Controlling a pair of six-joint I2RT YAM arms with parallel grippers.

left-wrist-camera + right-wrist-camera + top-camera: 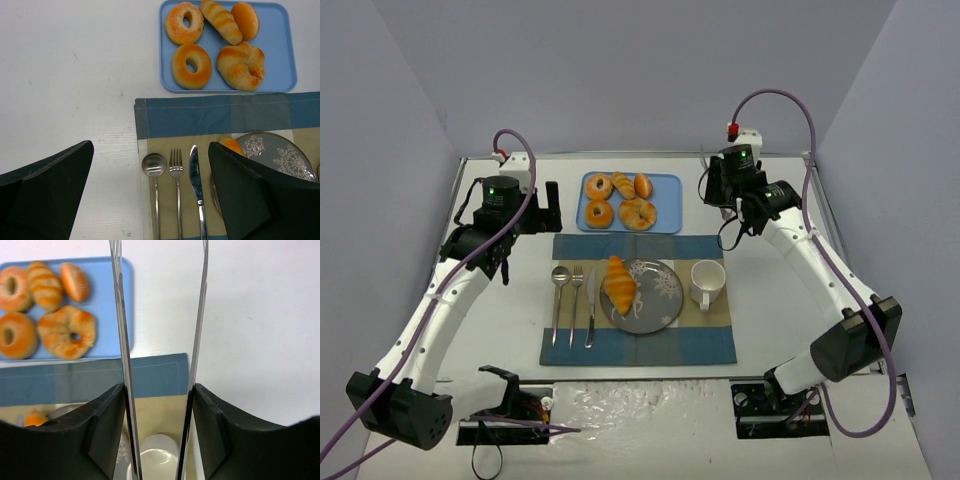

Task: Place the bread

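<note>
1. Golden-orange and ridged, the bread (619, 284) lies in the top view on the left part of the plate (662, 292), one side out over the rim toward the knife (590, 310). The cup (707, 282) stands just right of the plate. Both arms hang back near the blue tray (668, 181). The left gripper (552, 207) carries nothing, and the right gripper (718, 193) sits off the tray's right end. We judge the placing all but done.

2. In the left wrist view, the left gripper (150, 147) has its dark fingers (55, 175) spread wide with nothing between them. One tapered end of the bread (231, 145) peeks out beside the plate (280, 155). The spoon (153, 165) and fork (176, 165) line up left of it.

3. In the right wrist view, the right gripper (157, 405) is clamped on a pair of metal tongs (122, 340). The tong blades stand apart and grip nothing. The bread (36, 417) shows only as an orange tip at lower left.

4. On handling, it looks light and soft, with a crust that could dent. If it needs nudging fully onto the plate, we would pinch gently across the thick middle, blades seated in the ridges. The tapered ends would likely slip out or let it swing.
</note>
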